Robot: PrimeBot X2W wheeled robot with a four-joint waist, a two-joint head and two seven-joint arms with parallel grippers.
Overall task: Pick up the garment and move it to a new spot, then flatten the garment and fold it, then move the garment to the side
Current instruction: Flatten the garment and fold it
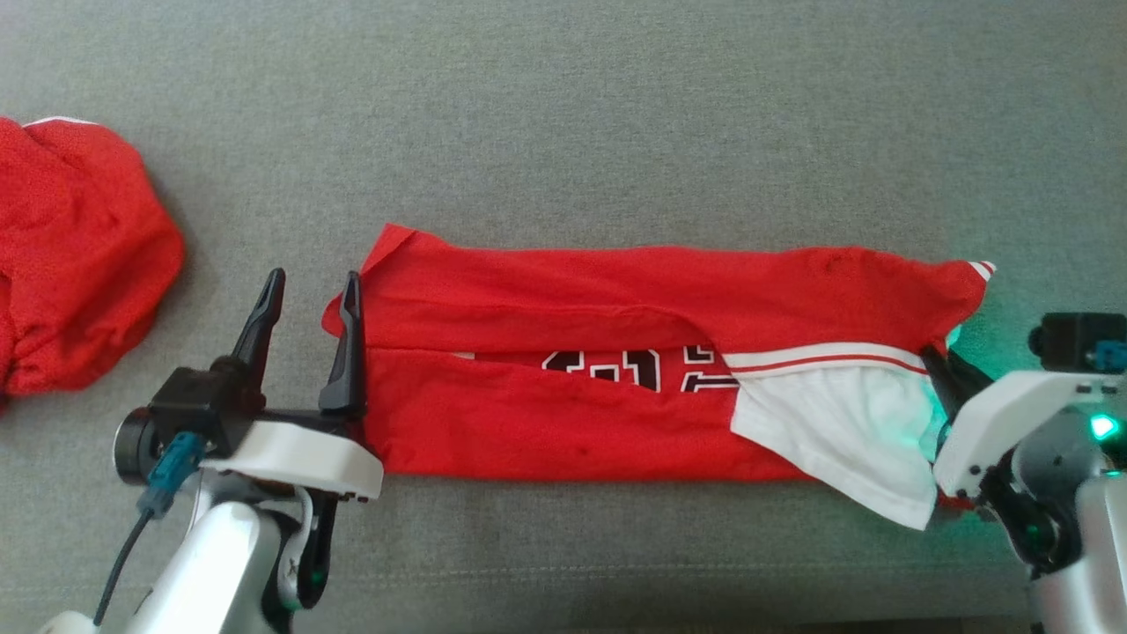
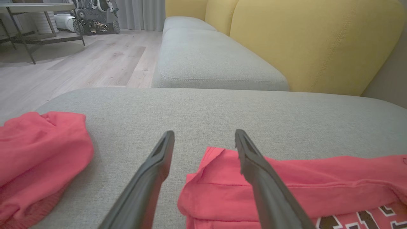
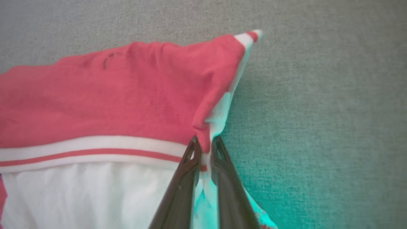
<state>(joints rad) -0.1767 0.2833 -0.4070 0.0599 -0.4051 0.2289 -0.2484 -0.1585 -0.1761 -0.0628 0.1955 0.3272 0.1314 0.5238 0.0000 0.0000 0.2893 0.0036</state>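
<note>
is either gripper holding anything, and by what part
The right gripper pinches the red jersey by a fold of its edge near the white striped trim. The left gripper is open, holding nothing.

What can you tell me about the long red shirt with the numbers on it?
The red shirt is a soft, thin sports jersey, folded lengthwise into a long band lying flat on the grey cushion. Black numbers edged in white peek out between the two folded flaps. One end has white and red striped trim, with white inside cloth turned out. The right gripper is shut on that end. The open left gripper stands at the other end, one finger over its edge.
</note>
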